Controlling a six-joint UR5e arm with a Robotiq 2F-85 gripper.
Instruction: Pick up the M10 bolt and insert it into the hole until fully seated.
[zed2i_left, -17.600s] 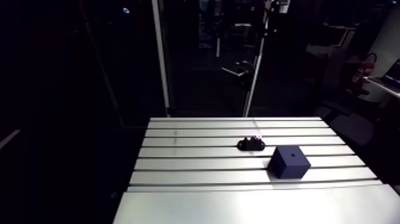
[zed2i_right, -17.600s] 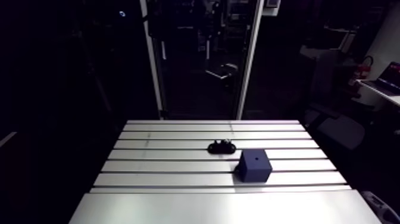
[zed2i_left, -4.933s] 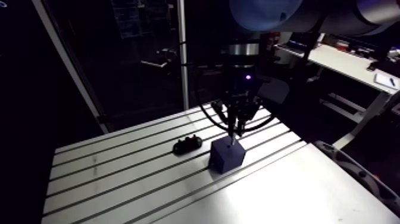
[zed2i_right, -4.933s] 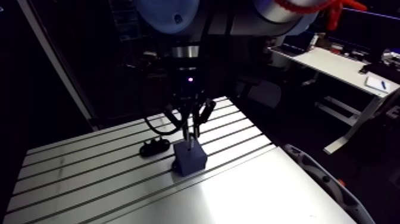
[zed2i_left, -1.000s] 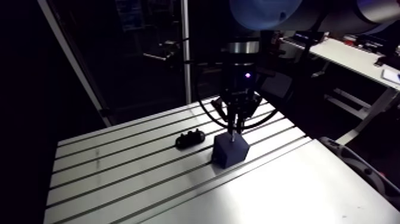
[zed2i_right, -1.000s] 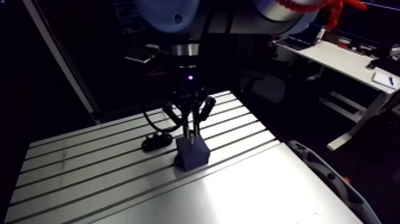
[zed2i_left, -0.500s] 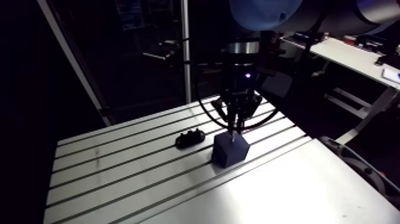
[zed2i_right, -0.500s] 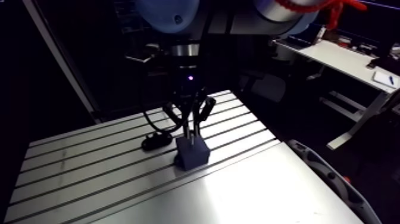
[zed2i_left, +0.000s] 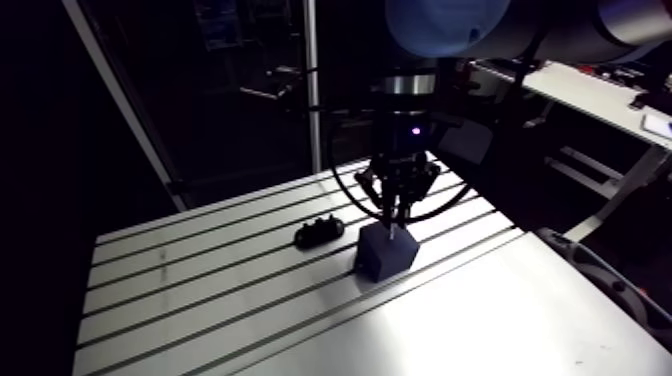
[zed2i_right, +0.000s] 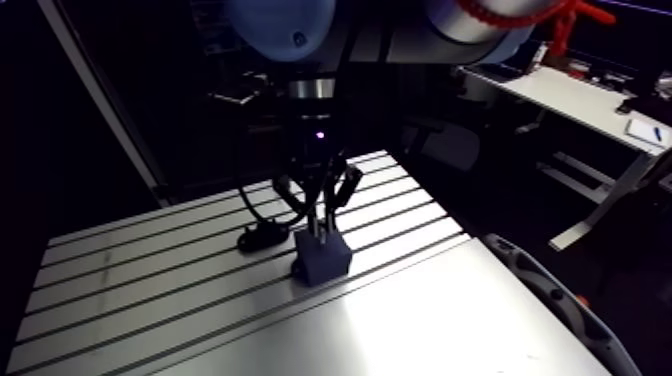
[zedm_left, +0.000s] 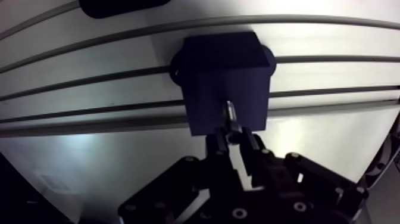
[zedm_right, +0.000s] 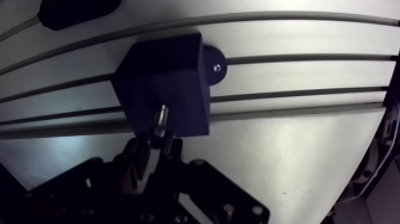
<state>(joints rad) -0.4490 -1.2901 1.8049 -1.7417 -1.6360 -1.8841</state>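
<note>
M10 bolt stands upright, pinched near its head by my closed fingers, shank pointing down onto the top face of the dark blue block on the table. It hides the hole; I judge a straight push down seats it.

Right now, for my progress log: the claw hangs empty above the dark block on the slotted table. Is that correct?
Not empty. The wrist view shows the claw shut on the bolt, above the dark block on the slotted table.
</note>
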